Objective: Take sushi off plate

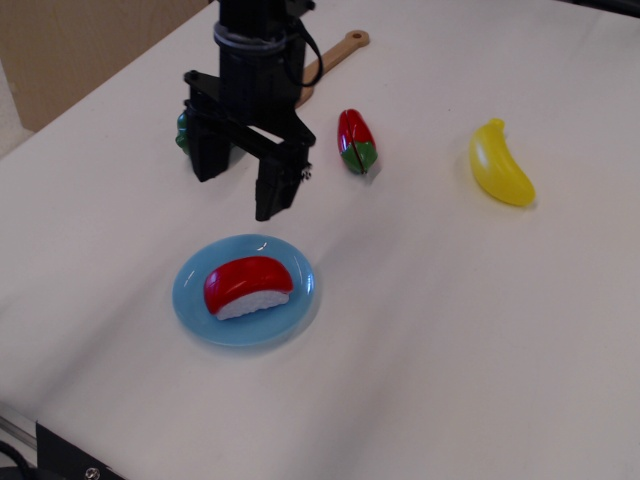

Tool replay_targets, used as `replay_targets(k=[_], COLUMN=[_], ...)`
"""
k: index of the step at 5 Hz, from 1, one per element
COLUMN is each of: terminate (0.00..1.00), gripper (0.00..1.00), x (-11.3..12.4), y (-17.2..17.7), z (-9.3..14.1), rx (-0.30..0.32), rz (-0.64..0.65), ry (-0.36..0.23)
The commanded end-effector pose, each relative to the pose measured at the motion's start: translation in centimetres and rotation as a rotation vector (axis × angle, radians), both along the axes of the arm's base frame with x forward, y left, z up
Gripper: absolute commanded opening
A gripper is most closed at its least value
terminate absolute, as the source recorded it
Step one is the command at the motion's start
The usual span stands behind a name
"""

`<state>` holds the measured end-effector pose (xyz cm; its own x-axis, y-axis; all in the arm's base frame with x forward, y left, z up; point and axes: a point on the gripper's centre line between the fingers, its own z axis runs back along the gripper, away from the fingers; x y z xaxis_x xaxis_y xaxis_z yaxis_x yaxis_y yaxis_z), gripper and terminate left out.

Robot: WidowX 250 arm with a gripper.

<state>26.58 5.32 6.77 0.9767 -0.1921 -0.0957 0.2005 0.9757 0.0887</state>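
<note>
The sushi (247, 286), red glossy top on a white rice base, lies in the middle of the light blue plate (190, 300) at the near left of the white table. My black gripper (238, 186) hangs open above the table just behind the plate, its two fingers spread wide and pointing down. It holds nothing and does not touch the sushi or the plate.
A green toy pepper (183, 128) is mostly hidden behind the gripper. A red-and-green split toy vegetable (356, 142) lies to the gripper's right in the camera's view, a yellow banana (500, 164) further right, and a wooden spoon handle (336, 52) at the back.
</note>
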Motion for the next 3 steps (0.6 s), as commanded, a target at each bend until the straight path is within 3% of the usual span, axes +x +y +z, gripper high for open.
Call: replay_targets(k=[1,3], terminate=[0.0,0.0], gripper=[1.0,1.0], x=[-1.6,-2.8], y=[-0.9,-0.7], z=[-0.6,-2.5], rx=[-0.025,-0.012], rz=[-0.264,-0.294], ry=[-0.03,0.024])
